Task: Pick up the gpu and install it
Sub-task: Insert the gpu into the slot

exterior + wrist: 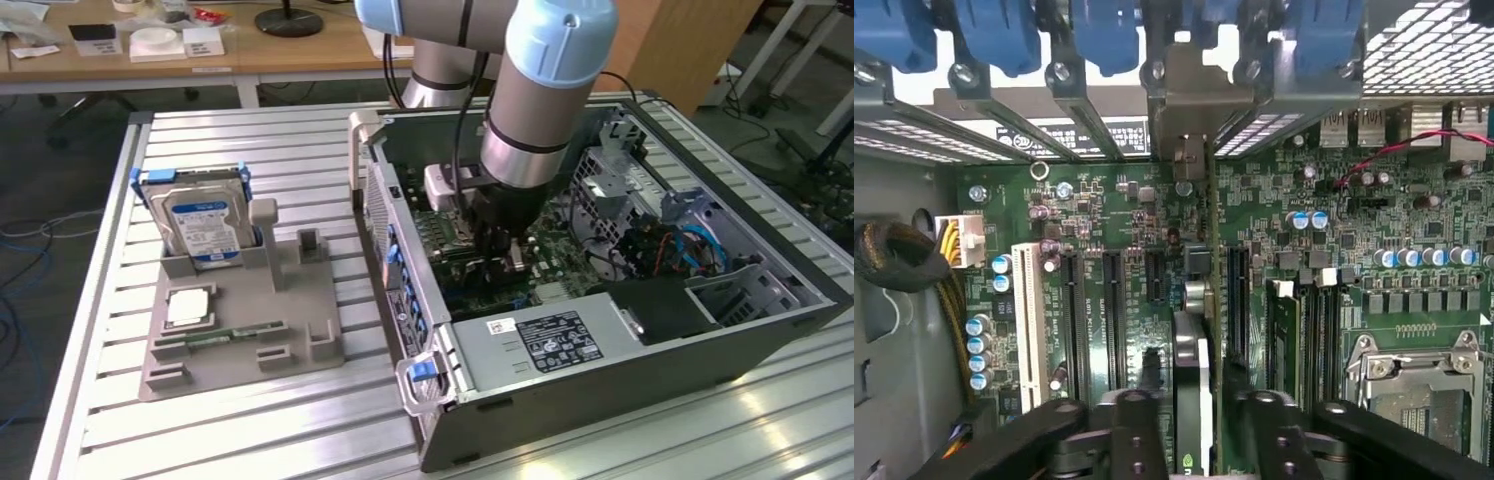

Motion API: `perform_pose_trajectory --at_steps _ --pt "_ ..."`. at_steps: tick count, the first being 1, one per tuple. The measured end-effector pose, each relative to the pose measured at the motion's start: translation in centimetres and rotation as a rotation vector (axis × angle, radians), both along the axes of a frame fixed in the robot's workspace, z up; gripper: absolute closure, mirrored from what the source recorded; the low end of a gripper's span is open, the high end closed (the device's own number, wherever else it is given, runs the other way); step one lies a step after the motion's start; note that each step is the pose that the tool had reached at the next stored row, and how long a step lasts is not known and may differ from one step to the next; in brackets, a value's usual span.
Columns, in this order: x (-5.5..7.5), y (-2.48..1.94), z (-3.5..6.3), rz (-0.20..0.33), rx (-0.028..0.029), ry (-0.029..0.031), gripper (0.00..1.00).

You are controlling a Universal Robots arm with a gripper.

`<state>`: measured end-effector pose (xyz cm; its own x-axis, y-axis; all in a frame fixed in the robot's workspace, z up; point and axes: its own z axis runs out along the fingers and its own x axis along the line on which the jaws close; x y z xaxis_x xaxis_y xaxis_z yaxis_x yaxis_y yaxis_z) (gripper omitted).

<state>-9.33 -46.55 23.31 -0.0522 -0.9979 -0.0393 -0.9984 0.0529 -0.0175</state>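
Inside the open computer case point(747, 330), the hand point(1194, 410) straddles the gpu point(1192, 360), a thin card standing on edge over a motherboard point(1104, 210) slot; whether the fingers clamp it, I cannot tell; likely light, stiff, fragile, best held by its edges; neighbouring slots and memory sticks point(1304, 330) crowd close.

ribbed matt metal table point(267, 420), grey metal computer case point(601, 400), glossy green motherboard point(1104, 210)
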Motion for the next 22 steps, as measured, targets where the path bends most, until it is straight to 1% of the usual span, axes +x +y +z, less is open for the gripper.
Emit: perform_pose_trajectory --at_steps 2,3,4,5,6,8,11,22 --pt "0.0 -0.01 0.00 0.000 0.0000 0.0000 0.55" --pt "0.0 0.00 0.00 0.000 0.0000 0.0000 0.55" --pt "0.0 -0.01 0.00 0.000 -0.0001 0.0000 0.49" --pt "0.0 -0.01 0.00 0.000 0.0000 0.0000 0.49" --pt "0.0 0.00 0.00 0.000 -0.0001 0.0000 0.42" --pt "0.0 0.00 0.01 0.000 0.0000 0.0000 0.42" --pt "0.0 0.00 0.39 0.000 -0.0001 0.0001 0.42" --pt "0.0 0.00 3.02 0.000 0.0000 0.0000 0.42"
